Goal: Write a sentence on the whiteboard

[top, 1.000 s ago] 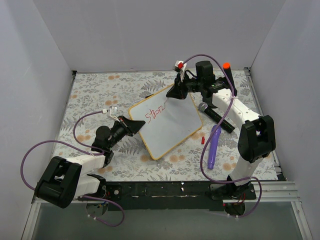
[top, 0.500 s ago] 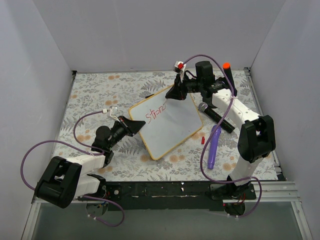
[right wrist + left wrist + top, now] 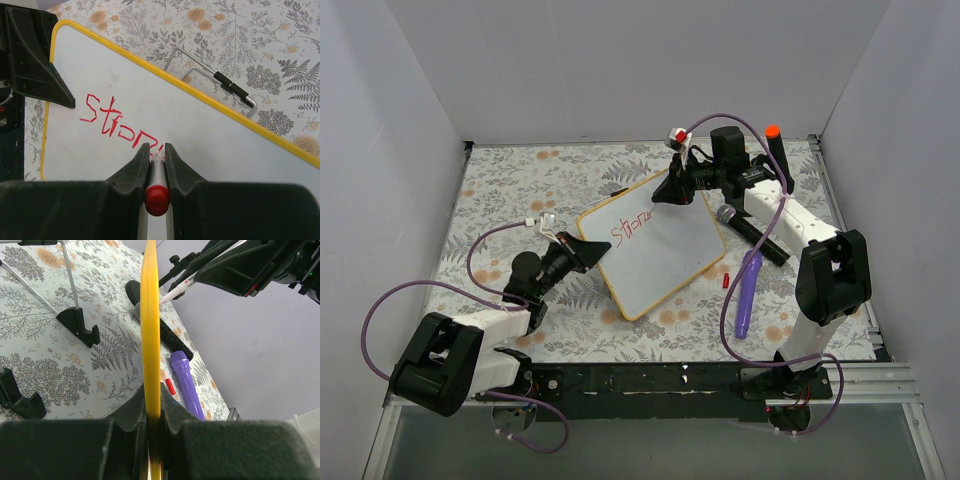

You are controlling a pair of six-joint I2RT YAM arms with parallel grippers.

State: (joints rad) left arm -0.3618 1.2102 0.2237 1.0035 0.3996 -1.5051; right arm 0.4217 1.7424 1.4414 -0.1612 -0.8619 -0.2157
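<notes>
Your left claw clamped on left edge of whiteboard. Board sits at middle of desk, turned diagonally. Your right claw pinched on red marker, tip at end of red sentence, so far "Stron", on board's far part. Black microphone, purple microphone, red cap right of board.

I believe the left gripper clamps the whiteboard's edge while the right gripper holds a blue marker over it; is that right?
Not quite: the marker is red, not blue, matching the letters on the whiteboard, as the right wrist view shows. The rest stands.
</notes>
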